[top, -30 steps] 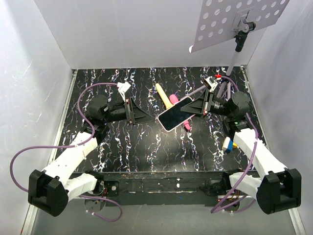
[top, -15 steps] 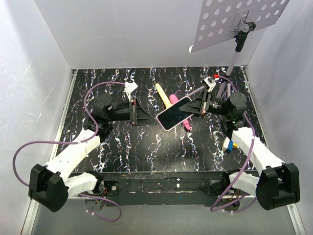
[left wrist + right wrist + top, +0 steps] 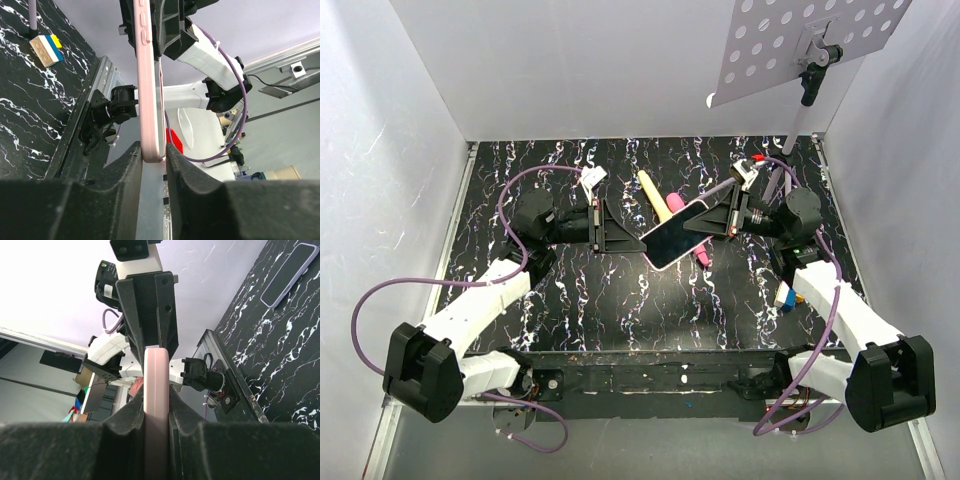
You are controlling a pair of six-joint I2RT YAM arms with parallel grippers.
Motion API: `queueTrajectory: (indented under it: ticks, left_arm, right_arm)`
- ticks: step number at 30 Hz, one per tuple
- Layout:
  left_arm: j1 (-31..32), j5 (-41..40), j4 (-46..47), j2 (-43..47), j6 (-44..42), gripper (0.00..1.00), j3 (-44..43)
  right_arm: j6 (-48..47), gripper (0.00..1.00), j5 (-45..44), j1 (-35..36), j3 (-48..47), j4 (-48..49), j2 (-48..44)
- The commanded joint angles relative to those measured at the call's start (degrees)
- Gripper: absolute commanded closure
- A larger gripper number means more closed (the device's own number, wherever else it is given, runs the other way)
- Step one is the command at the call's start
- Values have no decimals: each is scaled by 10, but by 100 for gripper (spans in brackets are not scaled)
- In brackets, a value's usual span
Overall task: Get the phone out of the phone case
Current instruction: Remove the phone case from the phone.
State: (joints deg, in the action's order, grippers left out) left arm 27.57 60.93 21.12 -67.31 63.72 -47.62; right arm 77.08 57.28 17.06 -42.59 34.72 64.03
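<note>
The phone (image 3: 672, 238), dark screen up, sits in the salmon-pink phone case (image 3: 695, 208) and hangs tilted in mid-air above the table's middle. My right gripper (image 3: 716, 220) is shut on the case's upper right end; in the right wrist view the case edge (image 3: 157, 375) is pinched between the pads of that gripper (image 3: 157, 412). My left gripper (image 3: 632, 238) is at the lower left end. In the left wrist view the case's rounded end (image 3: 151, 150) sits between the fingers of the left gripper (image 3: 152, 161), touching both.
A bare dark phone with a lilac rim (image 3: 290, 272) lies on the black marbled table (image 3: 590, 300). A yellow stick (image 3: 653, 193) and pink sticks (image 3: 702, 258) lie under the held phone. A coloured block (image 3: 785, 295) lies right. A perforated plate on a stand (image 3: 800, 40) is back right.
My left gripper has moved right to the phone's lower left end and now has it between its fingers. The right gripper has shifted the phone slightly.
</note>
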Motion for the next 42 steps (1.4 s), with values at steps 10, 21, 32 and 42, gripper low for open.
queueTrajectory:
  ticks: [10, 21, 32, 42]
  left_arm:
    - [4, 54, 192, -19, 80, 100, -10]
    - [8, 41, 672, -105, 316, 100, 0]
    - [35, -10, 673, -126, 291, 100, -41]
    - [39, -59, 673, -124, 264, 100, -40]
  right_arm:
    - [1, 99, 19, 6, -22, 54, -7]
    - [256, 99, 20, 8, -2, 390, 34]
    - [402, 99, -65, 60, -36, 531, 74]
    - [436, 99, -115, 88, -72, 572, 108]
